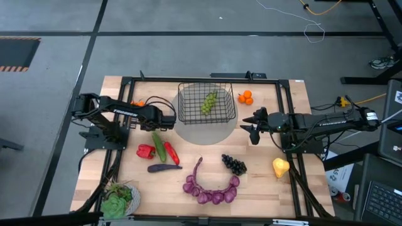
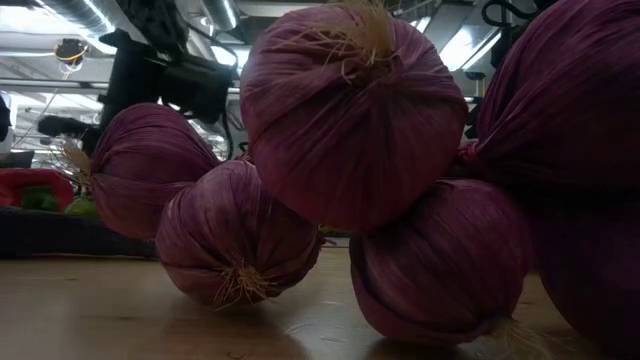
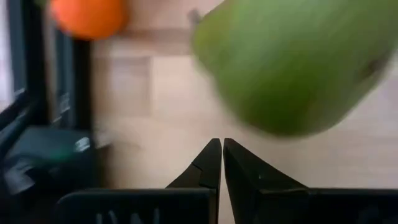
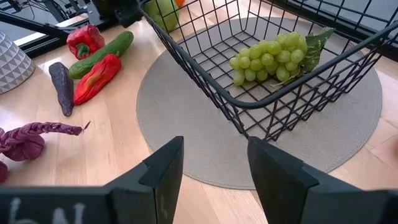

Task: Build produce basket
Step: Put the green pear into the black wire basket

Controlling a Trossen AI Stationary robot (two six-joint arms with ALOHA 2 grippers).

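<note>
1. Black basket point(image 1: 207, 103) on a round grey mat point(image 1: 204, 130), green grapes point(image 1: 209, 102) inside.
2. Left gripper point(image 1: 171, 119) beside the basket, jaws clenched, green pear point(image 3: 292, 62) just ahead.
3. Right gripper point(image 1: 248, 122) on the basket's other side, jaws a little apart, empty.
4. Peppers point(image 1: 147, 152), cucumber point(image 1: 158, 145), onions point(image 1: 210, 188) nearer on the table point(image 1: 264, 188).

Black basket point(image 4: 261, 102), green grapes point(image 4: 270, 59).

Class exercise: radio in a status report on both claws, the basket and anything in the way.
Left claw shut, empty, by green pear. Right claw part open, empty, facing basket. Only green grapes in it. Nothing blocking.
</note>
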